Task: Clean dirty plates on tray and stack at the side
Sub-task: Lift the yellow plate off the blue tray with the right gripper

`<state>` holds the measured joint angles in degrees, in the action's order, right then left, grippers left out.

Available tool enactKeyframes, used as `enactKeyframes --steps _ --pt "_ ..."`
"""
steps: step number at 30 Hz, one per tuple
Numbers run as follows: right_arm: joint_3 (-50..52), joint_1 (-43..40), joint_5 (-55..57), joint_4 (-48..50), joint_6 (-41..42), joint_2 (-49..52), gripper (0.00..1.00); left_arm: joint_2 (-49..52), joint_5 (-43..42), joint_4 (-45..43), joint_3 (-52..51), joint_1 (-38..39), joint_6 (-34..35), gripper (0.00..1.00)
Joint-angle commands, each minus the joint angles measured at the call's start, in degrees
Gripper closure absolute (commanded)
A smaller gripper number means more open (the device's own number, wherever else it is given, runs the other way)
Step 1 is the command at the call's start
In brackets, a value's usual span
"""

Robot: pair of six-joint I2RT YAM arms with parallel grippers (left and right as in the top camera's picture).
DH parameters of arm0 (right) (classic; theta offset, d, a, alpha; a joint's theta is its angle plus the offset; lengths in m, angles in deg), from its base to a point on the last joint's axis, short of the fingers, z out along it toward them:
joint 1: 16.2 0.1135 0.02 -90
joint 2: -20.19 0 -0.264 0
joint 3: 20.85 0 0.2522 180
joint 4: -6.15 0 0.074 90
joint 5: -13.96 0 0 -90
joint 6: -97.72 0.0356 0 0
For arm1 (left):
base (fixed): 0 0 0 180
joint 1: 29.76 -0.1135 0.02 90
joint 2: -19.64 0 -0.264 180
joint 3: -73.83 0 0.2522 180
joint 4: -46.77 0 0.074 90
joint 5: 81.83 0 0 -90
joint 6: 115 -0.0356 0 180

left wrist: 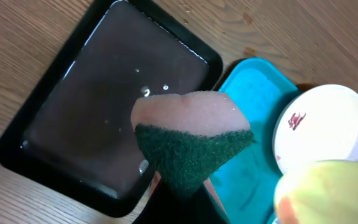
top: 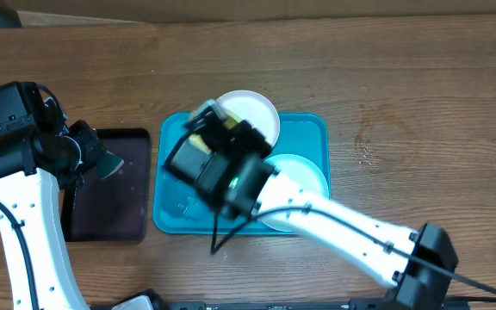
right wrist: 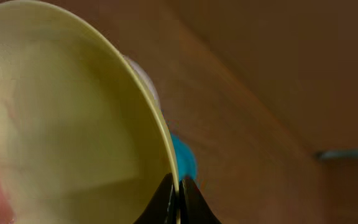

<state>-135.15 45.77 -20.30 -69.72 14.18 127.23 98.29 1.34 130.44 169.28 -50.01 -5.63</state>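
Observation:
My right gripper point(right wrist: 179, 186) is shut on the rim of the yellow-green plate point(right wrist: 73, 124), which is lifted and tilted above the left half of the turquoise tray point(top: 308, 129). The white plate point(top: 252, 114) lies at the tray's far edge and carries a red smear point(left wrist: 297, 119). The pale blue plate point(top: 304, 176) lies on the tray's right side, partly under my right arm. My left gripper point(left wrist: 182, 186) is shut on a sponge point(left wrist: 191, 137) with its green scouring side facing the camera, held above the far half of the black tray point(left wrist: 104, 93).
The black tray point(top: 110, 185) sits left of the turquoise tray and looks wet, with small droplets. Bare wooden table point(top: 420, 103) lies to the right and behind. My right arm crosses the tray's front right corner.

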Motion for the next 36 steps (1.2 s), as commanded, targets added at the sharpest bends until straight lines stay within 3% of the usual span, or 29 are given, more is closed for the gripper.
enactKeyframes --steps 1,6,21,30,33,36 --pt "-1.9 3.7 17.9 2.7 -8.0 -2.0 0.96 0.1 1.6 0.0 -0.1 -0.1 1.0 0.96" --pt "-1.9 7.5 22.2 7.9 -14.0 -2.0 0.96 0.1 3.6 0.1 -0.2 -0.5 2.1 0.96" --pt "-1.9 7.6 14.7 9.2 -10.4 -2.0 0.96 0.1 1.4 0.5 -0.2 -3.0 2.3 0.96" --pt "-1.9 -1.0 -5.8 5.5 7.2 -2.1 0.96 0.1 1.4 1.0 -0.3 -3.0 1.2 0.96" --pt "-1.9 -8.7 -17.0 4.5 14.9 -2.2 0.96 0.1 1.2 0.6 -0.9 -3.0 1.2 0.96" --pt "-1.9 -19.3 -38.5 3.6 25.9 -2.2 0.96 0.1 -0.4 -0.1 -2.1 -3.0 1.2 0.96"
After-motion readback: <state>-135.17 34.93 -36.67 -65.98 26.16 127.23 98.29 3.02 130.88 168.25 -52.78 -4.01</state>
